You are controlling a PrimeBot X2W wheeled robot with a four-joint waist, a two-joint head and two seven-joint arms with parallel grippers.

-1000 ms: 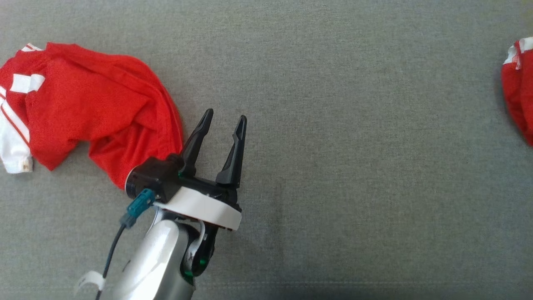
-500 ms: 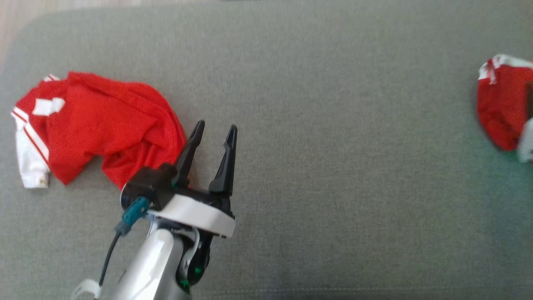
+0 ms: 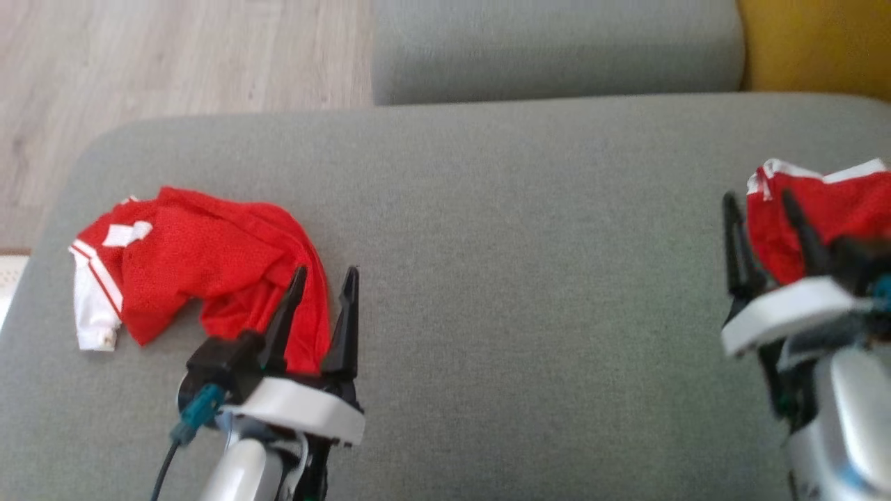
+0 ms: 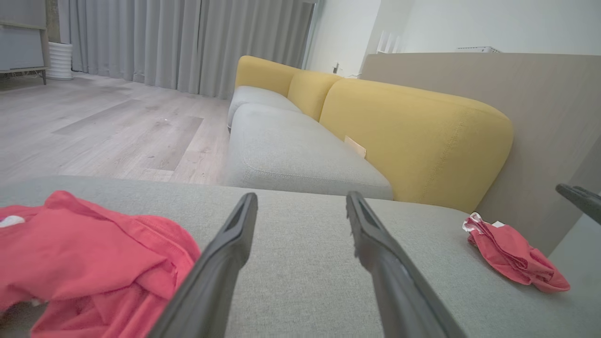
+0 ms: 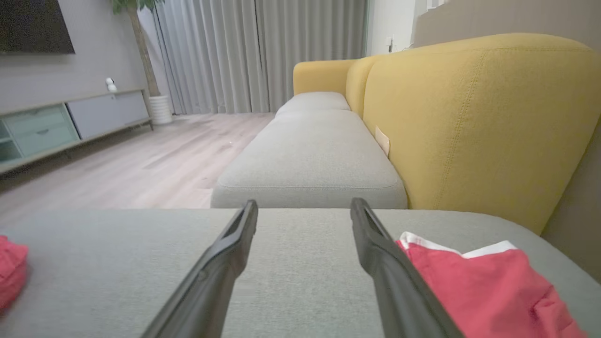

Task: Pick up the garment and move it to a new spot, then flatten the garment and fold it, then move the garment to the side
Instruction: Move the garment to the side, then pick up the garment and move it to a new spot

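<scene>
Two spread, empty: left gripper (image 3: 327, 271), right gripper (image 3: 757, 198) | garment (image 3: 209, 278) crumpled at left's 9 o'clock | suggest deep grip on bunched hem, lift clear.

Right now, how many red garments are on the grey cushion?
2: the jersey far left, beside the left pincer; a smaller white-trimmed garment far right, behind the right pincer.

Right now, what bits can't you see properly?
Jersey: head view, crumpled folds hide most of its print; the left gripper covers its near edge.
Smaller red garment: head view, cut by the right edge, partly behind the blurred right gripper.
Jersey, left wrist view: cut by the left edge.
</scene>
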